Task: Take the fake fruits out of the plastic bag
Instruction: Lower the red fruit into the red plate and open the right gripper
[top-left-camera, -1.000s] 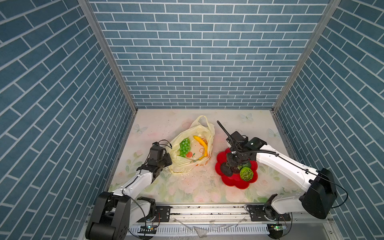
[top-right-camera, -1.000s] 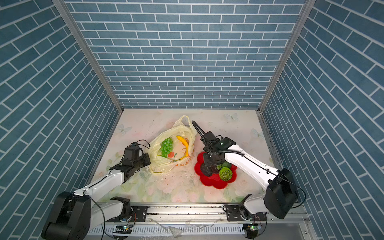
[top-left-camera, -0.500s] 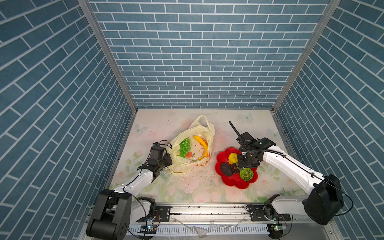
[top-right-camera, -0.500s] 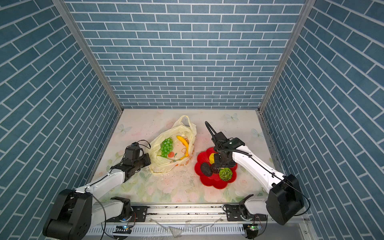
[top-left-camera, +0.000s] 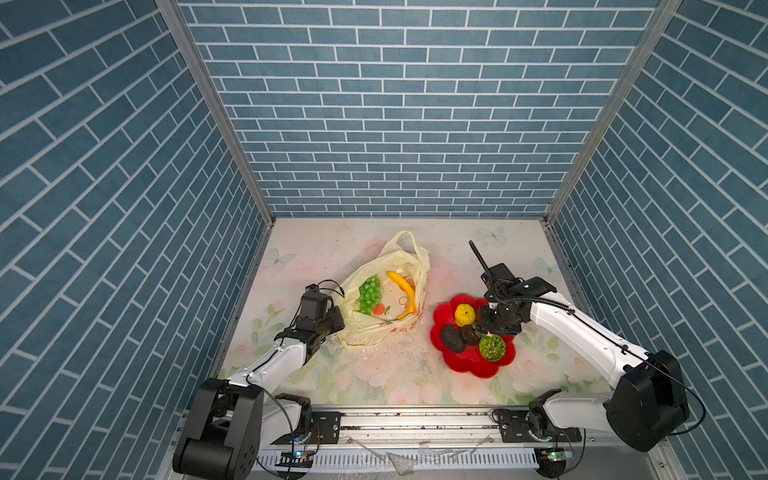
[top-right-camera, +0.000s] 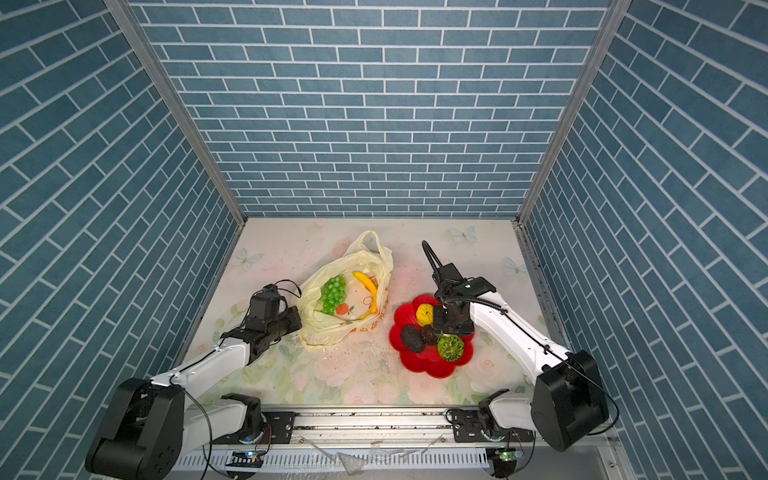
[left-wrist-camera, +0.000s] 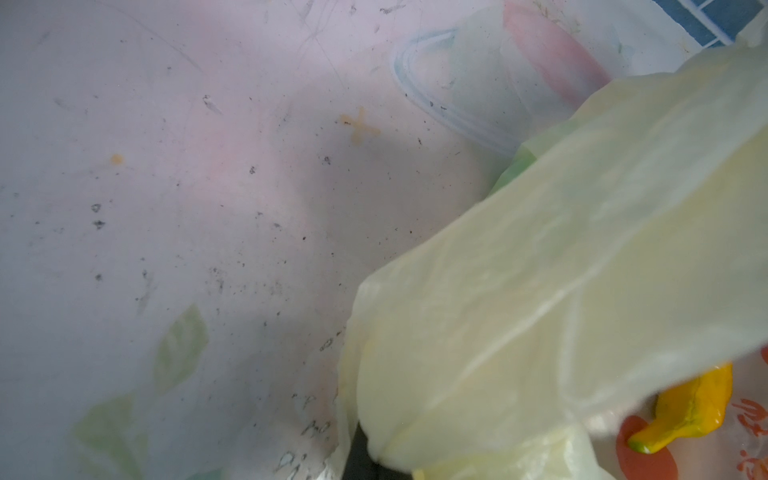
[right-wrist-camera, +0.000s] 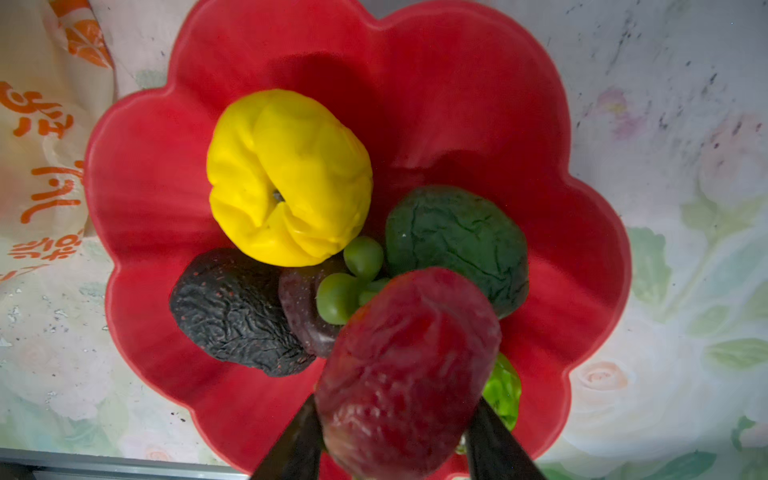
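Pinching the near-left edge of the plastic bag (top-left-camera: 365, 334) with the left tool (top-left-camera: 337, 323), jaws fully closed, apparently on a fold of the film; too blurred in the left wrist view for certainty. Lying open on the bench (top-left-camera: 374, 386) left of centre, holding the green grape bunch (top-left-camera: 369, 294) at its left and the curved yellow banana (top-left-camera: 404, 291) at its right. Gripping the red oval fruit between the fingers (right-wrist-camera: 291, 451) of the right tool (right-wrist-camera: 392, 451), hovering over the red flower-shaped plate (top-left-camera: 478, 372) just right of the bag. Sitting on that plate: the yellow lump (top-left-camera: 464, 314) at the far side, two dark brown bumpy ones (top-left-camera: 453, 338) near left, a green round one (top-left-camera: 492, 348) near right, all close together.
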